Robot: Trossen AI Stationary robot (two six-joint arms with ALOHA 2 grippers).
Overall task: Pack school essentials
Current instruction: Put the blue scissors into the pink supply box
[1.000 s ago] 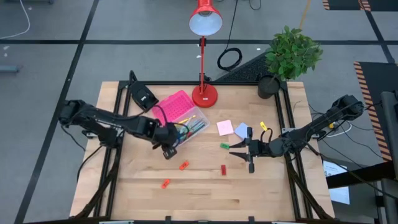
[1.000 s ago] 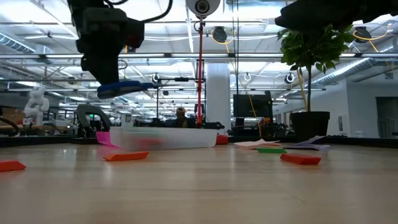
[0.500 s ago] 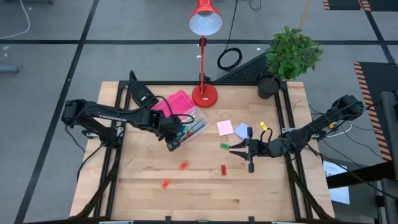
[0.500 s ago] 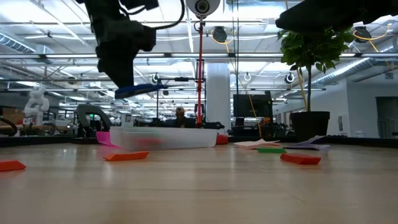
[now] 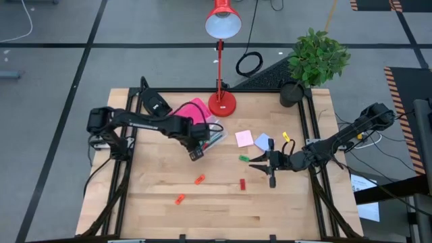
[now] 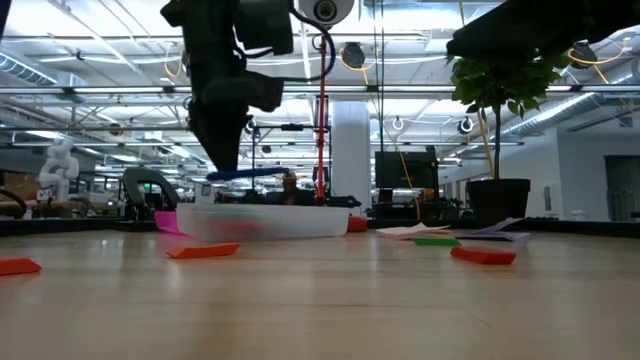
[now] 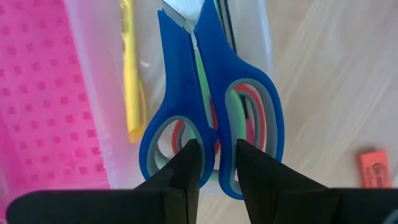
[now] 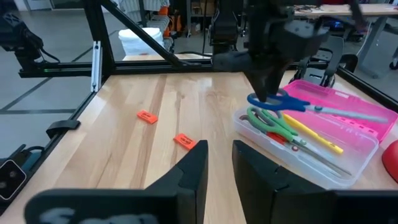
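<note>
The blue-handled scissors (image 7: pixel 210 118) hang over the open clear plastic box with the pink lid (image 5: pixel 194 115), above the green-handled scissors (image 8: pixel 278 128) and yellow pencil (image 8: pixel 313 136) lying inside, pinched at the handle between the left pincer (image 7: pixel 217 163)'s fingers. Since a second ago that pincer has carried them from beside the box's near edge to over its middle and lowered them towards the rim. The right pincer (image 5: pixel 259 163) hangs with fingers apart high above the wooden tabletop (image 5: pixel 223 206), unmoved, near the green eraser (image 5: pixel 244 158).
</note>
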